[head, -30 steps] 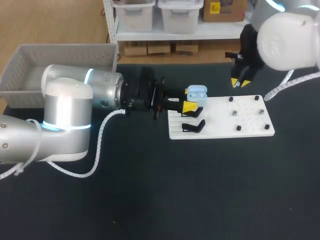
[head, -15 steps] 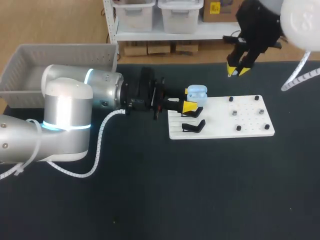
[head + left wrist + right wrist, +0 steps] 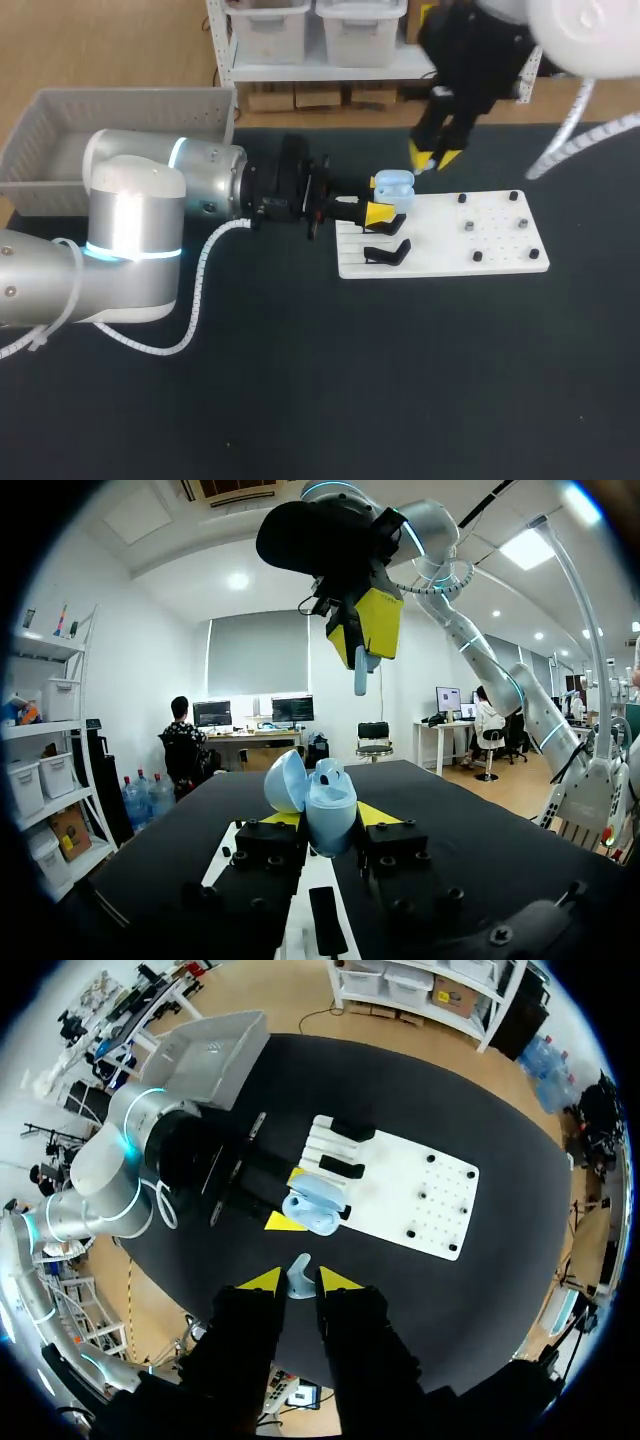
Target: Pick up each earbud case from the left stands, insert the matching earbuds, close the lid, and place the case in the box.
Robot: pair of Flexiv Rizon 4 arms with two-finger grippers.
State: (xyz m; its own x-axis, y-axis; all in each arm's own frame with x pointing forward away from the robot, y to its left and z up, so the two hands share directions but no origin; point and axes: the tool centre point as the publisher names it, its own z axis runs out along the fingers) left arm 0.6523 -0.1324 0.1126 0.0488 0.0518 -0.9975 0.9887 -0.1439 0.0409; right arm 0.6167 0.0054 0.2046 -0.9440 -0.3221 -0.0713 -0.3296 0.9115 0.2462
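From above, the left pincer (image 3: 385, 203) reached in from the left and was clamped on the pale blue earbud case (image 3: 393, 183), holding it at the far-left edge of the white board (image 3: 500, 245). The right pincer (image 3: 433, 160) hung just beyond the case and a little to its right, tips pointing down. It was the nearer free arm to the case's open mouth. The grey box (image 3: 130, 110) sat well apart at the surface's far left corner.

From the left wrist, the case (image 3: 330, 805) stood upright between the yellow tips of the left pincer (image 3: 330, 818), with its lid (image 3: 285, 780) swung back and open. The right pincer (image 3: 365, 630) hovered above and ahead of it, closed on a small earbud (image 3: 360, 672) whose stem hung straight down.

From the right wrist, the earbud (image 3: 300, 1272) was pinched between the tips of the right pincer (image 3: 300, 1280). The open case (image 3: 315, 1208) lay almost straight ahead along the fingers. In my judgement, only a short descent with a slight sideways correction was needed to seat it.
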